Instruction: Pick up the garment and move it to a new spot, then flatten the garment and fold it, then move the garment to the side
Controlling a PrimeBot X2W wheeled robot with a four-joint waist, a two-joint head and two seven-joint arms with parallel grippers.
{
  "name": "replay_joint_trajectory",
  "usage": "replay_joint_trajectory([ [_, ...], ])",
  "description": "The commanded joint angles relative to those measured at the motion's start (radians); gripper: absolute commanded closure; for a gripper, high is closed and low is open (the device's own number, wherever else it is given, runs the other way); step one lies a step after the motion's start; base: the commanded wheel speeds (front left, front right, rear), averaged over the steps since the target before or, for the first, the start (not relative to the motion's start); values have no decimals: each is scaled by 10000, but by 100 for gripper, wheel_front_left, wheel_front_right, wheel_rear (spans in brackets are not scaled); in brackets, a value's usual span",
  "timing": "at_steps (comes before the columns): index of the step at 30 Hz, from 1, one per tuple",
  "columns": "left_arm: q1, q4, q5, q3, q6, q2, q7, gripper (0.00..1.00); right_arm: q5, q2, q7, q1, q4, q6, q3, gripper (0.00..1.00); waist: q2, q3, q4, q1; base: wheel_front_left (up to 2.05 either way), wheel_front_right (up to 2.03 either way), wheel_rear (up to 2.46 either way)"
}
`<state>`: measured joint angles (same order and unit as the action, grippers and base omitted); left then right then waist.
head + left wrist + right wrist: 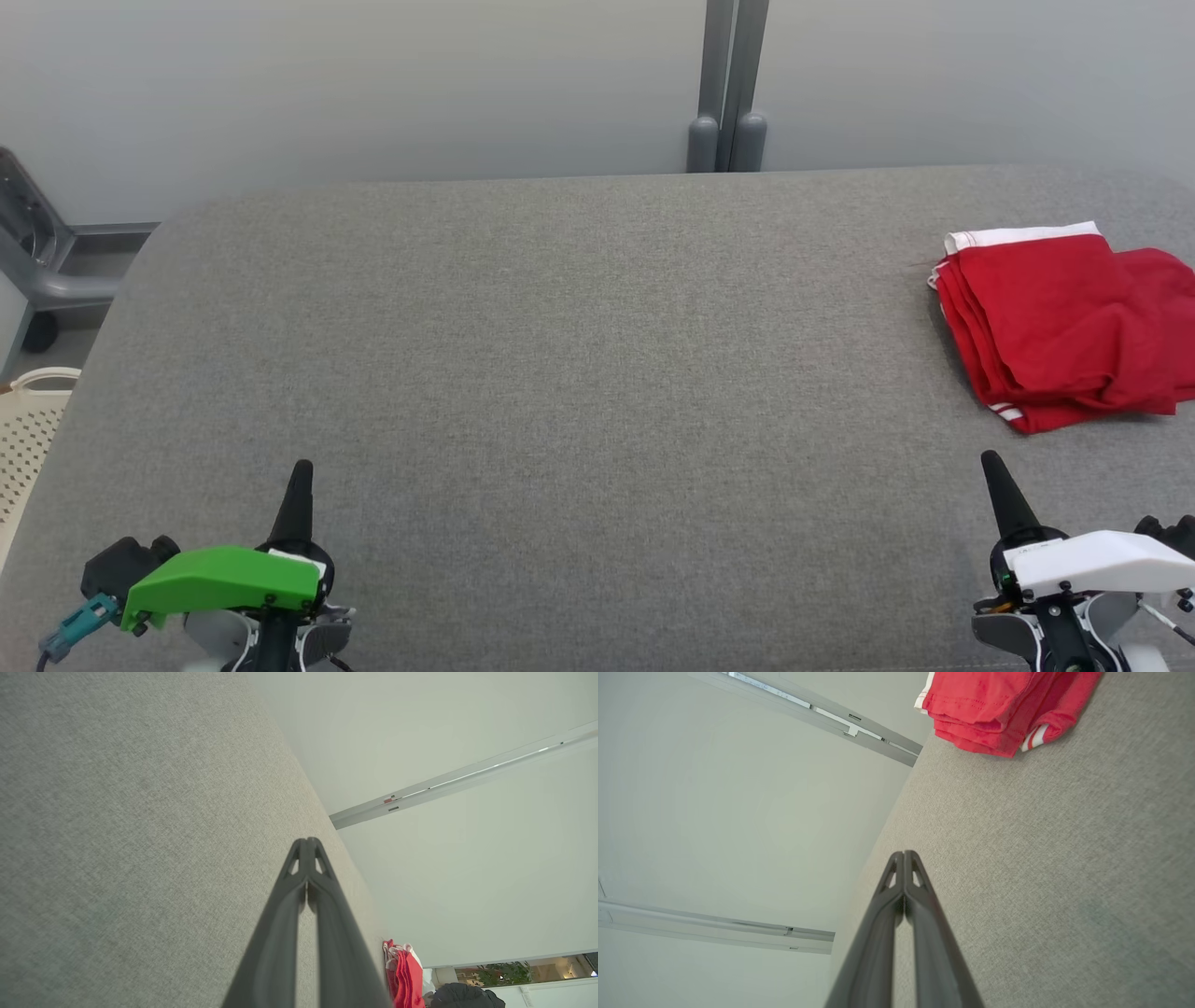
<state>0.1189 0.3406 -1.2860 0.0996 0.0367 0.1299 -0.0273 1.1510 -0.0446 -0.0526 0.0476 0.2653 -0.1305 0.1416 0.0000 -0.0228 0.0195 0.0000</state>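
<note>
Desk: Where is the garment?

Operator: I have the red garment point(1064, 327) lying on the grey padded table point(560, 373), at the table's far right. It is folded into a layered stack and runs past the right edge of my head view. White trim runs along the side farthest from me, and a white-striped cuff pokes out at the corner nearest the table's front edge.

Desk: Is either hand on it?

Operator: No, both are apart from it. My left gripper point(301, 471) hangs over the table's near left part, its two dark fingers pressed together tip to tip. My right gripper point(991, 462) hangs over the table's near right part, on the near side of the garment with bare table cloth between them. Its fingers are closed on themselves as well.

Desk: Do the wrist views agree?

Operator: Yes. In the left wrist view the fingers point(322, 868) meet at the tips over the table cloth, and the garment point(404, 975) is small at the table's other end. In the right wrist view the fingers point(919, 872) touch the same way, and the garment's stacked edges point(999, 709) lie at the top.

Desk: What else is by the table?

Operator: A pale lattice basket point(28, 429) stands beside its left edge, and a grey post point(728, 93) rises behind its far edge.
</note>
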Motion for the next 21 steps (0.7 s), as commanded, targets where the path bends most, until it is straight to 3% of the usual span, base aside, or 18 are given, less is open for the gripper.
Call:
replay_joint_trajectory([
  [1, 346, -38, -239, -111, 120, -23, 78, 100, 262, -58, -67, 239, -128, -2, 72, 100, 0, 7, -5, 0, 0, 0, 0],
  [21, 714, 90, -1450, -495, 453, -329, 484, 100, 1893, -67, -379, 398, -177, -3, 373, 100, 0, 93, -69, 0, 0, 0, 0],
])
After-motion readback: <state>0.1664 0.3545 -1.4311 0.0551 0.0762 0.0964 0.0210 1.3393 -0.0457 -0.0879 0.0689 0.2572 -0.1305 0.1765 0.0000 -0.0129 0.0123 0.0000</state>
